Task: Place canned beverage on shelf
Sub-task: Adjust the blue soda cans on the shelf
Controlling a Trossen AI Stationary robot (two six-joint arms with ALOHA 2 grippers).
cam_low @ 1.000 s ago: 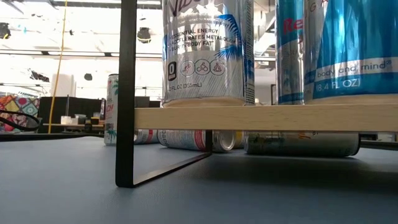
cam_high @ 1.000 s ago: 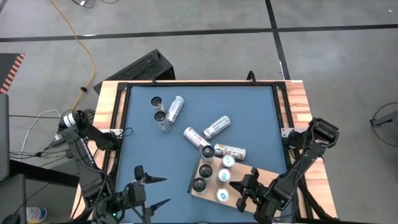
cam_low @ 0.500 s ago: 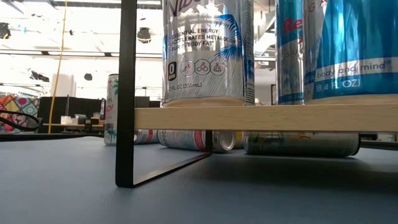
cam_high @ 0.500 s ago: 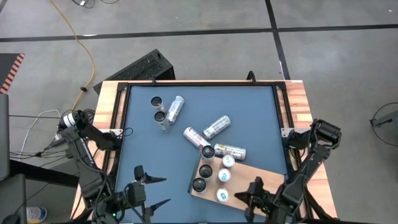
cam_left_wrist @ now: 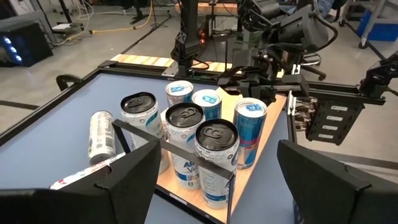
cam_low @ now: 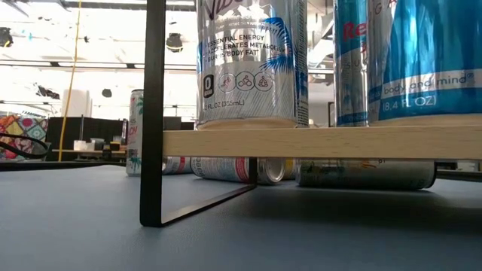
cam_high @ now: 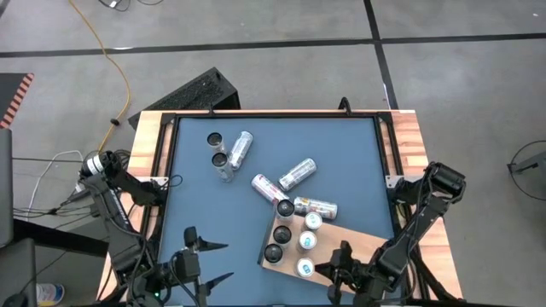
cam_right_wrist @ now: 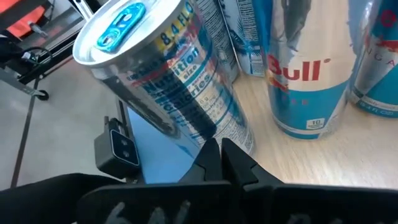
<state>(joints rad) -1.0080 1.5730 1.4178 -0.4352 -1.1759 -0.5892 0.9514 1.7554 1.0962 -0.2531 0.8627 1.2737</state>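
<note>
Shelf (cam_high: 341, 241) — light-brown wood, plain grain. Tabletop (cam_high: 273, 162) blue-grey. Cans (cam_left_wrist: 211, 140) — silver and blue, black or blue-white tops.

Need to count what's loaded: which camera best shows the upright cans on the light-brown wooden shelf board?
The left wrist view: all six cans on the wooden shelf board show, tops and sides. High view shows only tops; low view only the lower sides of a few cans; right wrist crops to several.

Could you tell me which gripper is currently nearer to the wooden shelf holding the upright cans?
The right. The right gripper, shut and empty, sits at the shelf by its near edge, beside the cans. The left gripper, open, waits off the shelf's left side over the tabletop.
</note>
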